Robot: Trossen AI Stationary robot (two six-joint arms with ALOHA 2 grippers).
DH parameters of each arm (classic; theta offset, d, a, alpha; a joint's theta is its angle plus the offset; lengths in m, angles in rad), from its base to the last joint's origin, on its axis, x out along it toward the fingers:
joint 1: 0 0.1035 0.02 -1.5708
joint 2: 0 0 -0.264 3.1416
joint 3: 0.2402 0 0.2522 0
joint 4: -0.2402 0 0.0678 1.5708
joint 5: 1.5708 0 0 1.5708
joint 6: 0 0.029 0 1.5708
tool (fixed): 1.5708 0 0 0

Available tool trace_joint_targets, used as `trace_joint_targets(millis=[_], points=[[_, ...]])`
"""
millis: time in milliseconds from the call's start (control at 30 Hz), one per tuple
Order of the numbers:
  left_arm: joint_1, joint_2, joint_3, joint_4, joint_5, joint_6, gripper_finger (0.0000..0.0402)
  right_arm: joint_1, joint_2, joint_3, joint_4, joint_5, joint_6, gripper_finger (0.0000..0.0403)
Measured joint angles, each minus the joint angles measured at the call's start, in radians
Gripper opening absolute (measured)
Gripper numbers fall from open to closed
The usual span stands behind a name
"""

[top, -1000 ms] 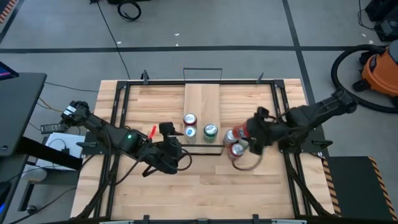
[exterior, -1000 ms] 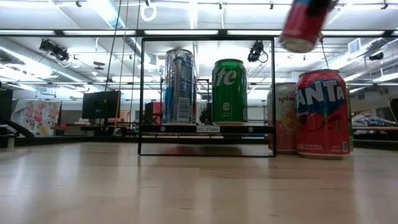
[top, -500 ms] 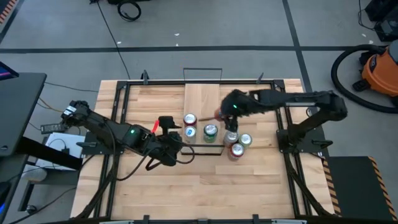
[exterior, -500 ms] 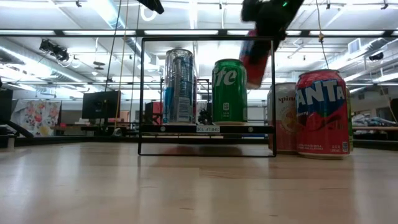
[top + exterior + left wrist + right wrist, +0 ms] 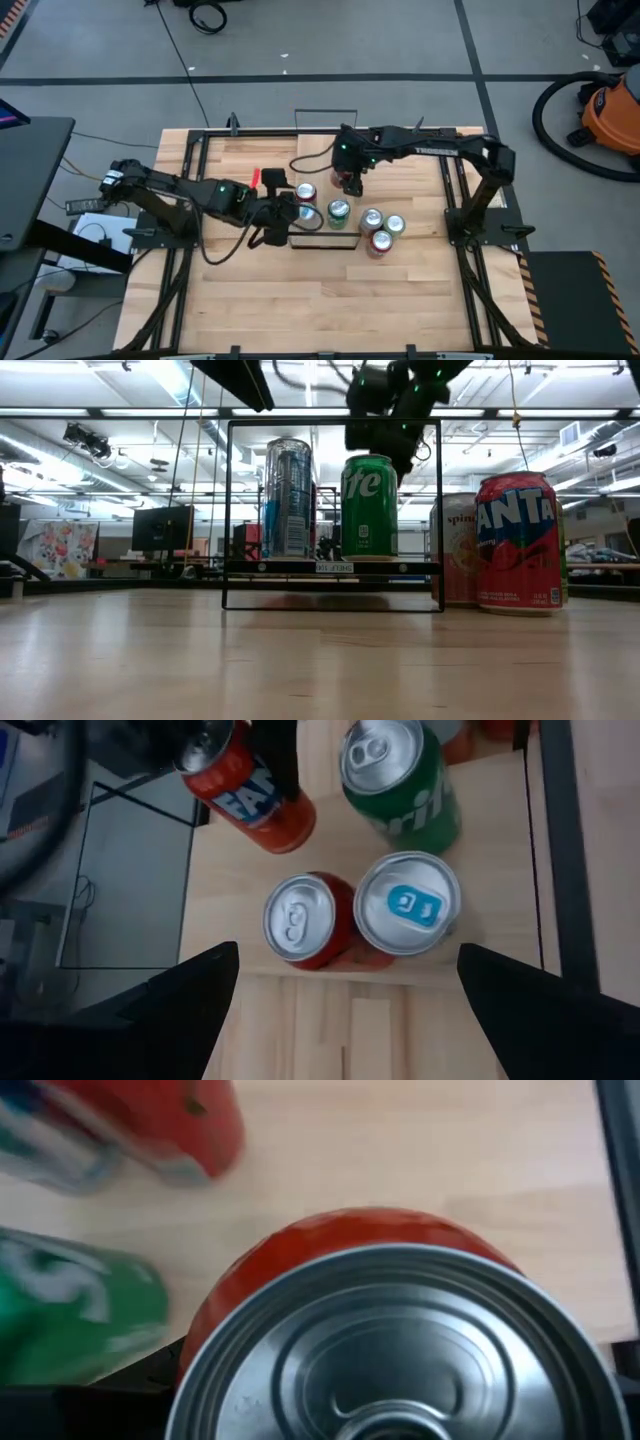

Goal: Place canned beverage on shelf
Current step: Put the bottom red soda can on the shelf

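the held red can (image 5: 250, 792) hangs tilted in the air over the shelf (image 5: 318, 160), just behind the green can (image 5: 338, 211), with its lid filling the right wrist view (image 5: 400, 1350). the right gripper (image 5: 351, 180) is pinching this can; in the left wrist view a dark finger (image 5: 280, 760) lies across its side. the right arm reaches in over the shelf's rear half from the right side of the table (image 5: 300, 300). on the shelf stand three cans: the green can, a red-topped can (image 5: 305, 192) and a blue-tabbed can (image 5: 306, 211), the last two touching side by side in the left wrist view. in the low view the green can (image 5: 369, 506) and a tall silver can (image 5: 288, 498) stand upright on the board inside the black wire rail (image 5: 228, 510). beside the shelf on the table, to its right, three more cans (image 5: 381, 228) stand close together; the low view shows a fanta can (image 5: 519, 542) there, upright. the left gripper (image 5: 278, 212) hangs high just left of the shelf's front end, fingers spread apart with nothing between them, its camera looking down on the shelved cans.
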Motion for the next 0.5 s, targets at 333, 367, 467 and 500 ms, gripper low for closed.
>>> trace_joint_targets(millis=[333, 367, 467, 500], points=[[0.071, -0.288, -0.344, 0.257, 0.007, 0.033, 0.0389, -0.055, 0.056, 0.001, -0.023, -0.073, -0.011, 0.0319], [0.076, -0.325, -0.377, 0.301, 0.007, 0.032, 0.0389, -0.055, 0.063, 0.001, -0.026, -0.073, -0.010, 0.0319], [0.091, -0.420, -0.459, 0.407, 0.008, 0.040, 0.0389, -0.050, 0.079, 0.001, -0.027, -0.074, -0.004, 0.0319], [0.096, -0.447, -0.479, 0.443, 0.008, 0.041, 0.0389, -0.049, 0.079, 0.001, -0.026, -0.074, 0.001, 0.0319]])
